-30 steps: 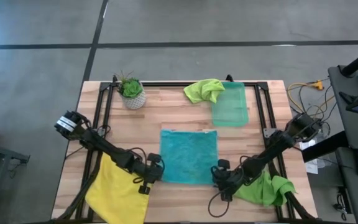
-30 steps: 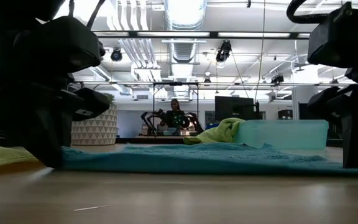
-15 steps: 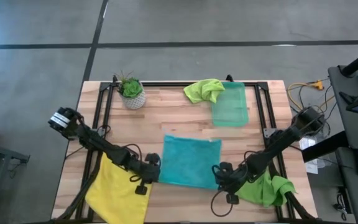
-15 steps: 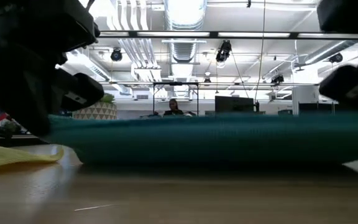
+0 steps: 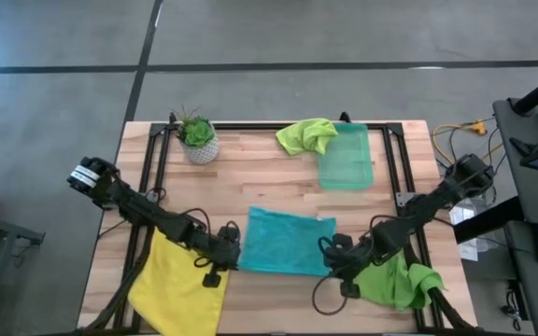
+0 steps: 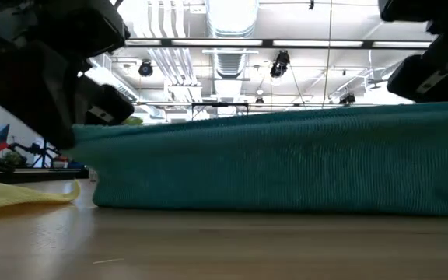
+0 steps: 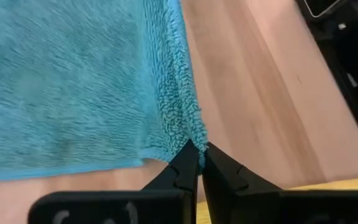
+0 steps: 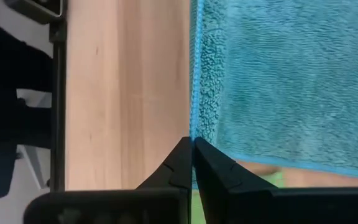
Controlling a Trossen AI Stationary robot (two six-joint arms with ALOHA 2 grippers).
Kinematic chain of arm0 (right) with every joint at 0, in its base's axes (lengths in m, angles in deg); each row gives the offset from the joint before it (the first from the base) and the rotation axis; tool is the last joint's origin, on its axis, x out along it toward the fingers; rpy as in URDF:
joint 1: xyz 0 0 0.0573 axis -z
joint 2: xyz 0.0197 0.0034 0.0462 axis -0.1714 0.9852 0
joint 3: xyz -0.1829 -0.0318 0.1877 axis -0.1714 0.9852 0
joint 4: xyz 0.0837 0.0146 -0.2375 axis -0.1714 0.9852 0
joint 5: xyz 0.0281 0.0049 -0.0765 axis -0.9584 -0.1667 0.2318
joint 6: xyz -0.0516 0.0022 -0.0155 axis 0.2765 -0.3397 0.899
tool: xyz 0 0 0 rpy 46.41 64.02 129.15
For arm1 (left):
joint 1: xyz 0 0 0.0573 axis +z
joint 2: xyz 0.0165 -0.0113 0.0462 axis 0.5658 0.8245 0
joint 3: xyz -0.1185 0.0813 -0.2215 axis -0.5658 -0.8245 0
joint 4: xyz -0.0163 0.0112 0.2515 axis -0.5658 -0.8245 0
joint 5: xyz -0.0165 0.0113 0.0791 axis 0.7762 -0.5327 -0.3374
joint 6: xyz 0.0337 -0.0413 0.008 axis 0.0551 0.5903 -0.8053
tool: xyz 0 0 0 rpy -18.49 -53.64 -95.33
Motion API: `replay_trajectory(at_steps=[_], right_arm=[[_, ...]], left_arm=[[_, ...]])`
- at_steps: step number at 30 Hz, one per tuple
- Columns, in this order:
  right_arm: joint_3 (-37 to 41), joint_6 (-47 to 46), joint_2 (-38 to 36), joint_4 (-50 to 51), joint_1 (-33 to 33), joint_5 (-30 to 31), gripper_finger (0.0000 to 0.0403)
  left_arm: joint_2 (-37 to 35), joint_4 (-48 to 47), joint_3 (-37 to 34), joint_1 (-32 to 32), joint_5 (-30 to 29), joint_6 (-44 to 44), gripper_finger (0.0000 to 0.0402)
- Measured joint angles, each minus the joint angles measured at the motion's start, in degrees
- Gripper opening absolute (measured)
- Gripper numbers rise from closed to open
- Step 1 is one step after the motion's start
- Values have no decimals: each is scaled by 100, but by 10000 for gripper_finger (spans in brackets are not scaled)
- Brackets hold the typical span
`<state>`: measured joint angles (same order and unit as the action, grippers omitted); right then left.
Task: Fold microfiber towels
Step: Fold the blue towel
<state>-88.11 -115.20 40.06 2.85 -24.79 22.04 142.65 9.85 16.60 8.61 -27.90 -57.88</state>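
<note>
Both hands are pinching the teal towel (image 5: 286, 242) by its near corners: left hand (image 7: 196, 163) clamped on one, right hand (image 8: 193, 155) on the other, near edge hanging lifted between them off the counter (image 5: 250, 173). To fold well, both hands should be travelling level and together toward the far edge (uneven pace would skew the fold), corners meeting corners. Yellow towel (image 5: 174, 282) lying just behind left hand, lime towel (image 5: 395, 283) behind right hand. Wood counter, grey floor around.
</note>
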Motion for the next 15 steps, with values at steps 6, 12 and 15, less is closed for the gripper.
replay_trajectory(at_steps=[6, 12, 15], right_arm=[[192, 104, -286, 196, 365, 4, 9], [401, 315, -480, 248, 706, 23, 9], [438, 460, -473, 409, 845, 25, 9]], left_arm=[[-237, -66, -57, 360, -164, -184, 0], [-318, -5, -138, 701, -458, -301, 0], [-333, -5, -152, 889, -540, -304, 0]])
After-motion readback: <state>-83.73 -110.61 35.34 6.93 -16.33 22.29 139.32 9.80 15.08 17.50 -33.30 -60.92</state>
